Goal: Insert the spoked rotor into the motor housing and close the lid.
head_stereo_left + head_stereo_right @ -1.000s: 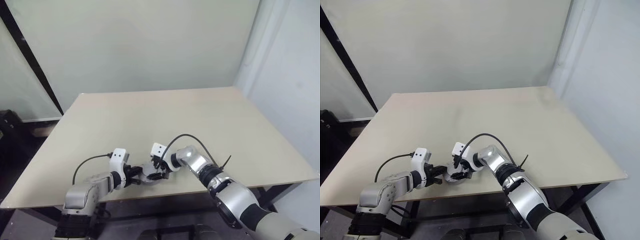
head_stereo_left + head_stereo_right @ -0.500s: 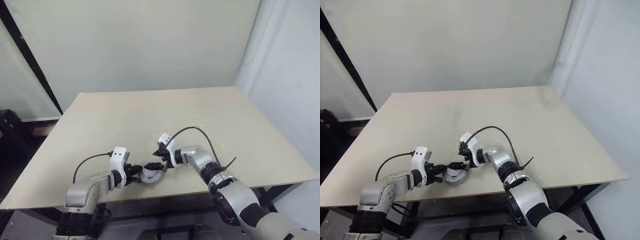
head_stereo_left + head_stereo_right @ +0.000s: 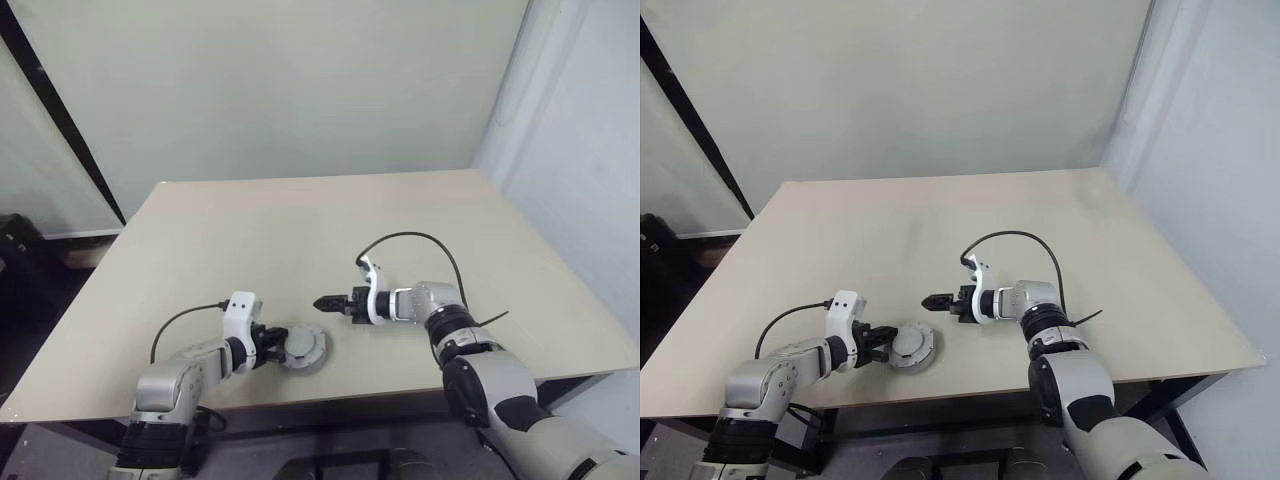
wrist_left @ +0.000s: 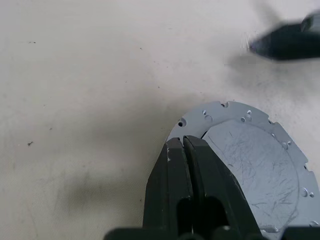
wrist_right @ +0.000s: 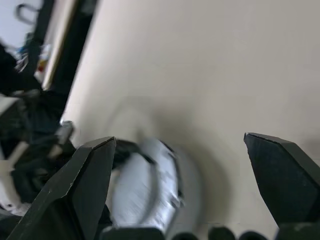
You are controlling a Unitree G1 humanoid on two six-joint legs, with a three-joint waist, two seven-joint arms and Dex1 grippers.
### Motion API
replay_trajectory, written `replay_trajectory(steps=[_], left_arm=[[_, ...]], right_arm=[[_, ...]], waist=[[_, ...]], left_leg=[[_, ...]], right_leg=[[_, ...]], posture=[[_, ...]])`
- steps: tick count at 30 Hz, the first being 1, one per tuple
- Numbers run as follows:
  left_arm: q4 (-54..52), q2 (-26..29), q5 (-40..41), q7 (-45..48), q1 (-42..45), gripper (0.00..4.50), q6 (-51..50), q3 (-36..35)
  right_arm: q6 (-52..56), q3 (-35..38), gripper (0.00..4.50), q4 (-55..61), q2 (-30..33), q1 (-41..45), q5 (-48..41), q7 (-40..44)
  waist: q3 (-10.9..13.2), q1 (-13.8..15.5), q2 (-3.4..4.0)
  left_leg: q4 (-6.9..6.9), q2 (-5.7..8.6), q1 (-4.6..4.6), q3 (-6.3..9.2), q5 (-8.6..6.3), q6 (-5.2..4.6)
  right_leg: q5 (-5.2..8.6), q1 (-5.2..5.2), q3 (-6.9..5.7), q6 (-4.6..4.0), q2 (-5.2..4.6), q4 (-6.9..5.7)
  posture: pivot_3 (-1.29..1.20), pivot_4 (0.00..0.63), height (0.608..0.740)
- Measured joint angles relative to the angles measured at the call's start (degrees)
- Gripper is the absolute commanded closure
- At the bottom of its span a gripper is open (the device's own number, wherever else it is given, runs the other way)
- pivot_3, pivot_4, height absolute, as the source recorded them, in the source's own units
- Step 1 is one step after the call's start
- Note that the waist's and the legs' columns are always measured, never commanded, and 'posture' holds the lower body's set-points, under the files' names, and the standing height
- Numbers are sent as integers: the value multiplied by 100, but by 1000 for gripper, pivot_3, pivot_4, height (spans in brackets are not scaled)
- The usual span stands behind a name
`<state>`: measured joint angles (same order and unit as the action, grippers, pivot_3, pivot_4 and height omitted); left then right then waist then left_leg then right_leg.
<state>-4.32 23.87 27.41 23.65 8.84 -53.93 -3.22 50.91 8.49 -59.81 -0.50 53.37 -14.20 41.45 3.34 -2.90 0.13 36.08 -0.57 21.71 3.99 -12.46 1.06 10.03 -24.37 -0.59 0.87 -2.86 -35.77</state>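
Right gripper [image 3: 322, 302] has pulled off the disc: a second ago it sat right on it opposite the left gripper, now it hangs clear, above the table [image 3: 400, 220] and off toward the robot's right of the disc. Its wrist has also rolled. Fingers are spread wide with nothing between them; the right wrist view shows the two black fingertips [image 5: 85, 180] far apart and the disc blurred in the gap beyond.

Left gripper [image 3: 272, 347] has not shifted. Its fingers [image 4: 172, 165] are pressed together, tips at the near edge of the disc. In the left wrist view they look closed flat against each other over the rim, so I cannot tell whether they actually pinch the edge or just sit on it.

Lid [image 3: 304, 346] lies flat on the table just ahead of the left gripper's tips, pale grey scratched face up, inside a flanged rim [image 4: 220, 107] with small holes around it. It looks seated on the housing, but the windings are covered, so I cannot confirm that, and the rotor is hidden if it is inside.

Right gripper's dark fingertip [image 4: 287, 42] shows in the left wrist view, past the far side of the lid, apart from it.

Lid sits between the two grippers, touching or nearly touching the left, well clear of the right.
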Motion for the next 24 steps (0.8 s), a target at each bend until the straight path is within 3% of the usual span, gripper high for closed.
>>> replay_trajectory(steps=[12,24], left_arm=[[-304,-11,0,-77,-121,4500,-138,22],[-378,8,0,-111,-173,4500,-167,-20]], right_arm=[[1257,390,16,180,10,-390,-447,-329],[1762,531,16,562,-335,-712,-777,-577]], waist=[[0,-5,-1],[-2,-41,-2]], left_leg=[[14,0,-1,-4,0,-2],[8,-3,-6,-4,-3,-7]], right_leg=[[0,5,0,0,0,1],[0,4,0,0,2,0]], posture=[[0,0,740],[0,0,740]])
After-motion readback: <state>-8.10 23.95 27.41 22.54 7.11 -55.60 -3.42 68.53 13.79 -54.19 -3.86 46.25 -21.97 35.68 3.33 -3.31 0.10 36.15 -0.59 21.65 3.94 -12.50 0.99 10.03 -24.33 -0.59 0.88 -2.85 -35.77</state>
